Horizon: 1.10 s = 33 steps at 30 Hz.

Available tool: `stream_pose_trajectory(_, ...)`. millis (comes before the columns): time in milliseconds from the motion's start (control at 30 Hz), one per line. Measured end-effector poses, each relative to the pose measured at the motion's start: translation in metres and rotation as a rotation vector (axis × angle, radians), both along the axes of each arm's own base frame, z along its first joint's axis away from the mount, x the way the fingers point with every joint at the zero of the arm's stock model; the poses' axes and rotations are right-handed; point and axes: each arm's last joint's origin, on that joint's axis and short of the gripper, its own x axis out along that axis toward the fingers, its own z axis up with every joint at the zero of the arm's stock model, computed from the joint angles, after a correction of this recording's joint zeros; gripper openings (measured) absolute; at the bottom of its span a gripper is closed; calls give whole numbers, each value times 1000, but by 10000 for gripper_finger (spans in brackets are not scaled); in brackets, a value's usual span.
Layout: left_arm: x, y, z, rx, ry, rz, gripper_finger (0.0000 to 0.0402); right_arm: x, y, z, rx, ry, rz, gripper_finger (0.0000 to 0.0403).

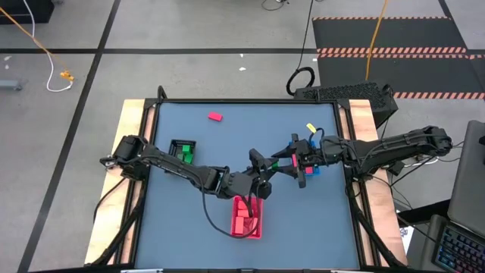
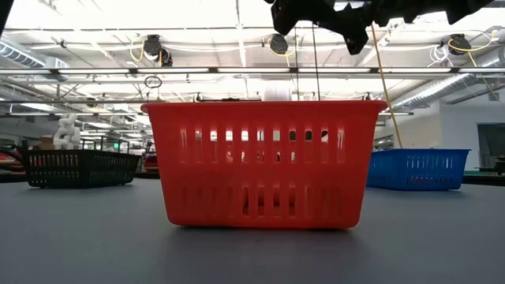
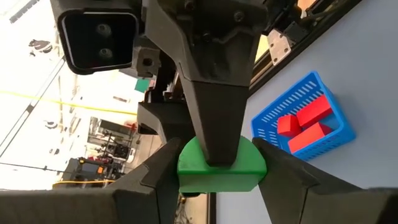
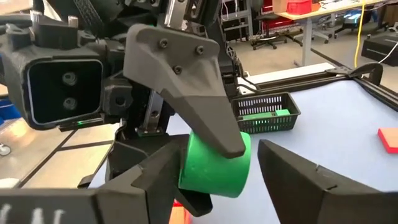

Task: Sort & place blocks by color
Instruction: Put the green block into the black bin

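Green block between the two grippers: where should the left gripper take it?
Take the green block by the two straight sides below its rounded top, coming crosswise to the right gripper, whose finger covers another face. The left gripper clamps there; flat sides probably seat its grip better than the curve.

Green block (image 3: 219, 167): middle covered by the right arm's finger (image 3: 214, 93) in the left wrist view.
Red tray (image 1: 248, 218): far end hidden under the left gripper (image 1: 261, 182) in the high view.
Blue tray (image 1: 312, 167): mostly hidden beneath the right arm.
Black tray (image 1: 183, 150): green contents plain in the right wrist view.
Low view: both grippers cut off by the upper edge.
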Motion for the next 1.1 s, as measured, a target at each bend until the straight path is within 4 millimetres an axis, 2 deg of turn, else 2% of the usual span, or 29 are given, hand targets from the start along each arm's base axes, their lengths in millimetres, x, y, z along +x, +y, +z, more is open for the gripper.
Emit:
stream_pose_trajectory(367,-1,4,-5,10,47,24,173,0,2,-1,23,8,61,226)
stream_pose_trajectory(767,-3,4,-6,64,77,100,173,-1,0,-5,-4,56,4,226)
stream_pose_trajectory(967,-9,-1,-6,154,104,238,173,-2,0,-4,-49,43,13,226)
stream_pose_trajectory(1100,-10,2,-7,137,76,324,173,-3,0,-3,-68,38,8,226)
